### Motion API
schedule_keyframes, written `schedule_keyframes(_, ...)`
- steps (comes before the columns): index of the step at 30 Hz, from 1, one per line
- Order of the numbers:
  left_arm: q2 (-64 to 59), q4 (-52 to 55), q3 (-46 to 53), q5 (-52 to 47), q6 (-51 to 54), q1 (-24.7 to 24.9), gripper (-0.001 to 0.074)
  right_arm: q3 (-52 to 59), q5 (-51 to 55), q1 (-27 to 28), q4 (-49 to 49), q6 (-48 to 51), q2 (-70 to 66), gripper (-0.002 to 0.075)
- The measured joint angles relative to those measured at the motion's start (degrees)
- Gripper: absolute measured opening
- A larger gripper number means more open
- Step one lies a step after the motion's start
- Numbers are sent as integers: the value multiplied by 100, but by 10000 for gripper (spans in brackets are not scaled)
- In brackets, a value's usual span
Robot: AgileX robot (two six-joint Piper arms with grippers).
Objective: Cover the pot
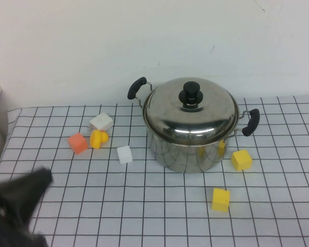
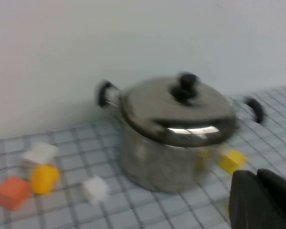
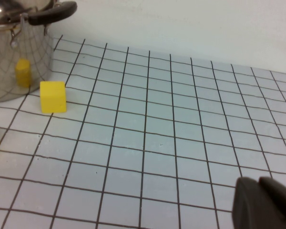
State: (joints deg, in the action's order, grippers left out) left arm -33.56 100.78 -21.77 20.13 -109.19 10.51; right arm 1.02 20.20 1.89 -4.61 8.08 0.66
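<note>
Pot: the pot (image 1: 188, 152) stands toward the back of the gridded tabletop (image 1: 144, 206), its domed lid (image 1: 190, 110) seated squarely on the rim.
Blocks: 2 yellow cubes (image 1: 241, 159) lie to its right and front-right; orange (image 1: 78, 143), white and yellow pieces sit to its left.
Left gripper: the left gripper (image 1: 15, 198) is at the near left corner, well apart from the pot; its fingers' state cannot be told.
Right gripper: the right gripper (image 3: 264, 202) shows only in its wrist view, over bare tabletop; finger state cannot be told.
</note>
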Motion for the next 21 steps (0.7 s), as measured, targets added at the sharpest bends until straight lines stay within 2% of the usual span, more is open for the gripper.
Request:
schedule_keyframes(5,458,48,416,1224,-37,0,0,0,0,0,0,0,0,9)
schedule_keyframes(12,484,118,457,2750,-30,0,0,0,0,0,0,0,0,9)
schedule_keyframes(16,484,118,457,2875,376,11,0,0,0,0,0,0,0,9)
schedule_keyframes(21,706,-579,457,2026,1223,157,0,0,0,0,0,0,0,9)
